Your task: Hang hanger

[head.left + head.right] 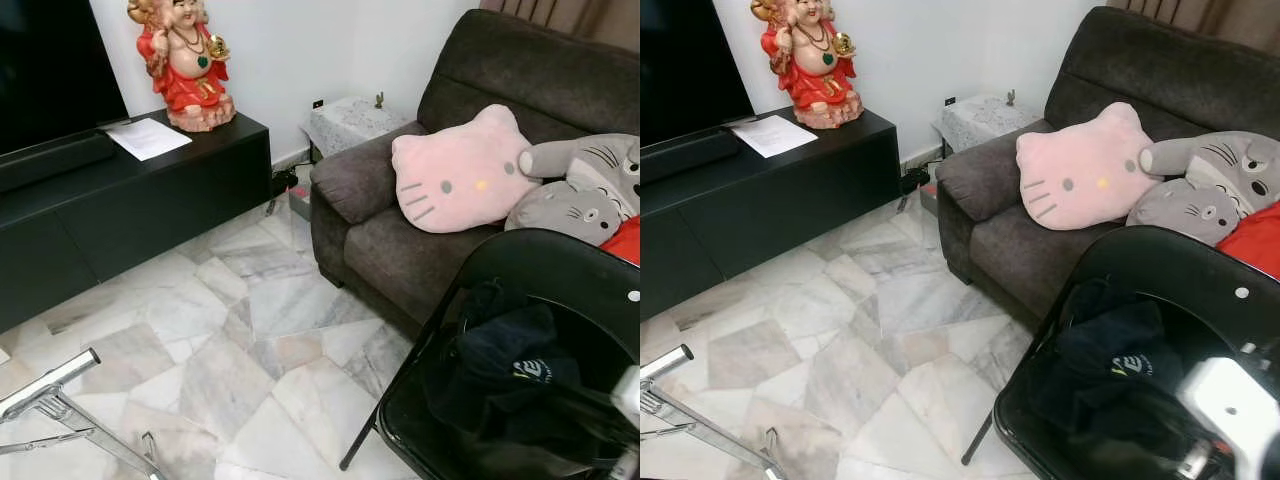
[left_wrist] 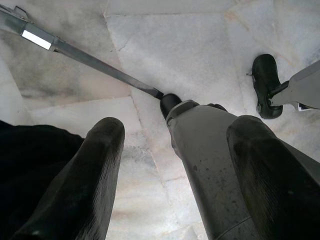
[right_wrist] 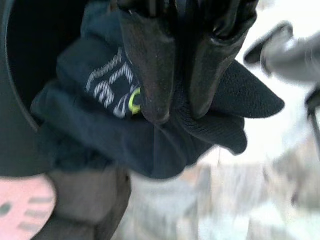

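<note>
Dark navy cloth point(image 3: 150, 135), bunched on the black chair's seat point(image 1: 590, 275), sits pinched in my right tool point(image 3: 172, 112), my left tool point(image 2: 175, 175) hangs spread over the marble floor point(image 1: 230, 330); judging this the pickup step, next I lift it clear.

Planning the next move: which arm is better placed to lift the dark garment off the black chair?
Right. The right gripper has its fingers closed together on the dark garment over the black chair. The left gripper hangs open above the marble floor.
</note>
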Motion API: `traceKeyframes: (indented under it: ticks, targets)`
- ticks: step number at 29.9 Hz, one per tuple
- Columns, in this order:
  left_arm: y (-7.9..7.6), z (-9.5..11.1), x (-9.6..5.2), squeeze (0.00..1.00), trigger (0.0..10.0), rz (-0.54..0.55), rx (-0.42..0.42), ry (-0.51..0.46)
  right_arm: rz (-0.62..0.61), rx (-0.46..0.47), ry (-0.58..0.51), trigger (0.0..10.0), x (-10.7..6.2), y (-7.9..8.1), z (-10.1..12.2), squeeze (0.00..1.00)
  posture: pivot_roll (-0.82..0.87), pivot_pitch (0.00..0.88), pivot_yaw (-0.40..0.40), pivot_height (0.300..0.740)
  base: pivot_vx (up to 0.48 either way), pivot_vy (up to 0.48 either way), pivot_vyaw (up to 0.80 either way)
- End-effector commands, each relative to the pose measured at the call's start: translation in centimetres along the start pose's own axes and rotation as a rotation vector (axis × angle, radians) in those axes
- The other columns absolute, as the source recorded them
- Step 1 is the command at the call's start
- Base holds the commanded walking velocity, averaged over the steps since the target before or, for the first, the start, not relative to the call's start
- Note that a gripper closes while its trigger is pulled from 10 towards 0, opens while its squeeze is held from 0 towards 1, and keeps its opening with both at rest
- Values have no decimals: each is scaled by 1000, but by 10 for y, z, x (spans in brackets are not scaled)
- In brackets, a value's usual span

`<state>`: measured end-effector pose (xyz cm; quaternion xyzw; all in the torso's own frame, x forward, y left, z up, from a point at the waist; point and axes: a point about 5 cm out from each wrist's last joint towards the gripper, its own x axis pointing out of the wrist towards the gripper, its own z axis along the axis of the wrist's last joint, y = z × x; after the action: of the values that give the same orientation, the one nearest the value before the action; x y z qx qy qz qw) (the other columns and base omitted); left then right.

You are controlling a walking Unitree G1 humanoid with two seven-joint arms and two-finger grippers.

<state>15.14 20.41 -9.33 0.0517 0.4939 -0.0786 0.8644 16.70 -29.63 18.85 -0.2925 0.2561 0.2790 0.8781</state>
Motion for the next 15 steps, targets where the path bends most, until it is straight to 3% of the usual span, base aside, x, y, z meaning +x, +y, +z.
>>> traceKeyframes:
  ticks: [1,6,7,11,15]
  targets:
    - [1,-6,-1,0,10000,4,0,24,-2,-45,46,0,3,2,-2,0,-304,94,39,740,0,0,0]
    - [1,-6,-1,0,10000,4,-2,22,-118,-39,18,0,16,-9,-6,0,-292,94,38,740,0,0,0]
    - [1,-6,-1,0,10000,5,-6,21,-207,-59,63,0,15,-20,-12,0,-290,96,38,740,0,0,0]
    - [1,-7,-1,0,10000,6,-10,23,-347,-74,232,0,2,-41,-30,0,-294,99,38,740,0,0,0]
    - [1,-7,-1,0,10000,6,-9,27,-414,-88,296,0,-9,-50,-36,0,-299,104,40,740,0,0,0]
